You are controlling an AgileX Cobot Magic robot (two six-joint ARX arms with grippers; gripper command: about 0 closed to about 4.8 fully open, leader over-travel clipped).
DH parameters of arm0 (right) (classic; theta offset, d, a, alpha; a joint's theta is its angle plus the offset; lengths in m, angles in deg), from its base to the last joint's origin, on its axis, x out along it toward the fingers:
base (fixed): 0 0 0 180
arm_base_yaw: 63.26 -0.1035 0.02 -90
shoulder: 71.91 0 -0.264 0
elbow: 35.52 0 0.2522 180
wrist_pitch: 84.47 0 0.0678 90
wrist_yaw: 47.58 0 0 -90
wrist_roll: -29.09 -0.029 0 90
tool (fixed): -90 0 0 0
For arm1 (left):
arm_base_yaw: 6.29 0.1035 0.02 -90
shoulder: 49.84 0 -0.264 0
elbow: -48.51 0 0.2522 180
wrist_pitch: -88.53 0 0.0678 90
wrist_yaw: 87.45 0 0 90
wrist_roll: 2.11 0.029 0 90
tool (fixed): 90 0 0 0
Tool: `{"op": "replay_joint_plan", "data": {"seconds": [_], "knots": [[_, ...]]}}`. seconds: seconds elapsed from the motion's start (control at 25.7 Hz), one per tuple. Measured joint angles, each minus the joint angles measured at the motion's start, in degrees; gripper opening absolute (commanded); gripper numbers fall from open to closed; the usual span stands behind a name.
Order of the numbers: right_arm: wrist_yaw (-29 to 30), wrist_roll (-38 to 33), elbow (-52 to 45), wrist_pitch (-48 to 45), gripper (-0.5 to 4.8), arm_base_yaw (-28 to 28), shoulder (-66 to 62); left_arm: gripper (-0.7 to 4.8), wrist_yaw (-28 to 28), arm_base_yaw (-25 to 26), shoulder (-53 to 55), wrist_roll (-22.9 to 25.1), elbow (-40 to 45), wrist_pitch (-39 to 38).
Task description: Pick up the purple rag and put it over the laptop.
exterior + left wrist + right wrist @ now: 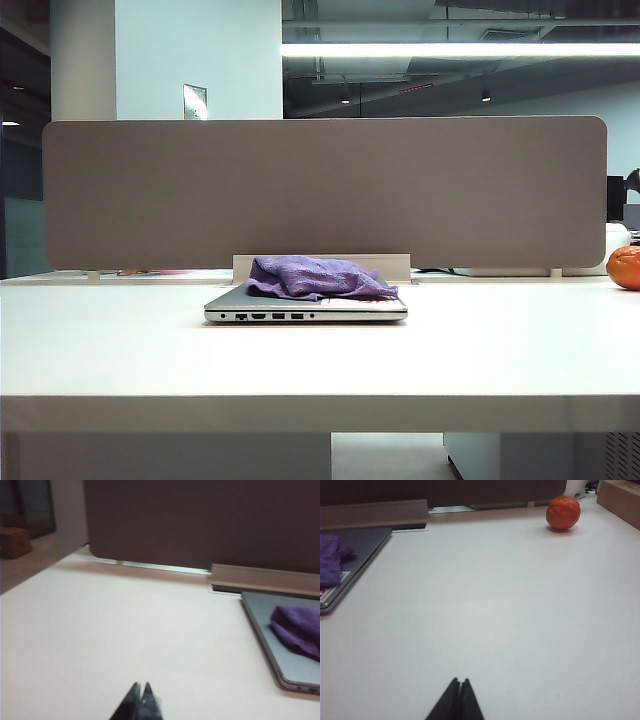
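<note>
Exterior view: one purple rag (318,277) bunched in wrinkled folds on the lid of one closed laptop (306,308), covering most of it, laptop flat at mid-desk (320,360) before a grey partition (320,190), ports facing the camera, one orange ball (625,267) at the far right edge, neither arm in sight. Left wrist view alone: left claw (139,695) with tips pressed together on nothing, above bare desk well apart from the laptop's corner. Right wrist view alone: right claw (459,692) likewise closed and empty over bare desk, laptop to one side, ball whole at the far end.
</note>
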Motion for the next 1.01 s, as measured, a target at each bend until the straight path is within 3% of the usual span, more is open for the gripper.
{"op": "replay_joint_plan", "data": {"seconds": [0.16,0.86,1.01], "knots": [[0.00,0.00,0.00,0.00,0.22,0.00,0.00,-0.05,1.79,1.95,-2.19,1.16,1.07,0.15],[0.00,0.00,0.00,0.02,0.22,0.00,0.00,-0.06,5.84,1.88,-10.10,3.78,3.23,-2.56],[0.00,0.00,0.00,0.04,0.22,0.00,0.02,-0.06,8.85,1.84,-10.10,3.80,3.23,-4.31]]}}
